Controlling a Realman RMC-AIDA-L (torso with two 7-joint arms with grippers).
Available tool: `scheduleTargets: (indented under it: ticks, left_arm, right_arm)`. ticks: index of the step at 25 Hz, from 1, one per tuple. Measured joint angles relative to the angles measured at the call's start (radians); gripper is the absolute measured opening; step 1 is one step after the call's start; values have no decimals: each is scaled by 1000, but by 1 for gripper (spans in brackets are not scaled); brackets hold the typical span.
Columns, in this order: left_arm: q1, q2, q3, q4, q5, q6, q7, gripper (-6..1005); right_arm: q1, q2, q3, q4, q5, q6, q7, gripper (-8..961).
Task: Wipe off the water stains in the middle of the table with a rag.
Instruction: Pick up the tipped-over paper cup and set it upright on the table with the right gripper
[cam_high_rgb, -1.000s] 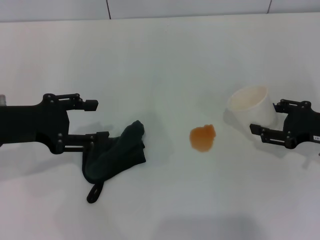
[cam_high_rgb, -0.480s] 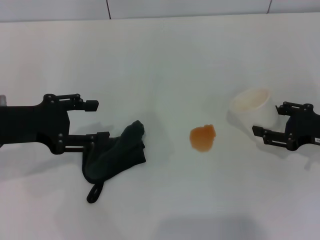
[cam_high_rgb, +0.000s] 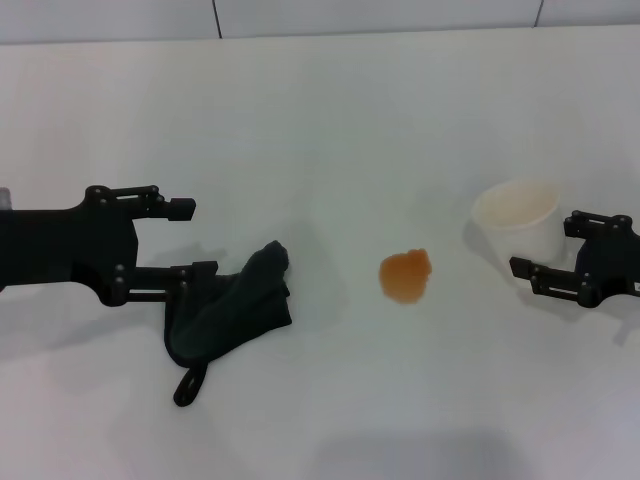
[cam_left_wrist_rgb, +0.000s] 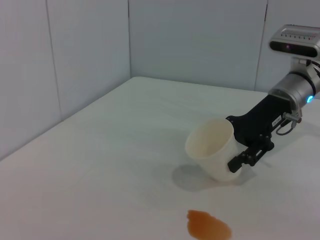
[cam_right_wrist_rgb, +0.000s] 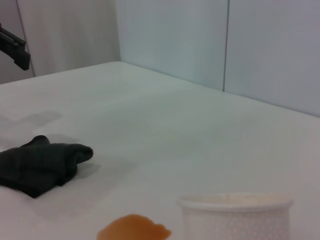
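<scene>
White cup (cam_high_rgb: 517, 222) still tilted, rightward

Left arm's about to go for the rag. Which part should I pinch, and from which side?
Pinch the raised, bunched body of the rag, not the thin loop tab trailing toward the robot. Come from the robot's left, where the open left gripper already hovers clear of the cloth's edge. The folds there look thick enough to catch, and a left-side grip probably leaves the far end free to sweep toward the water stains.

Pale panelled walls (cam_left_wrist_rgb: 195, 45) behind.
</scene>
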Motion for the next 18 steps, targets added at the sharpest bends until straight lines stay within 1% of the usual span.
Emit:
scheduleTargets:
  ticks: [7, 18]
  left_arm:
    - [-1, 0, 0, 3, 0, 3, -1, 718]
    - [-1, 0, 0, 3, 0, 7, -2, 715]
  right_arm:
    - [-2, 0, 0, 12, 1, 3, 4, 677]
    - [-38, -2, 14, 6, -4, -16, 9, 680]
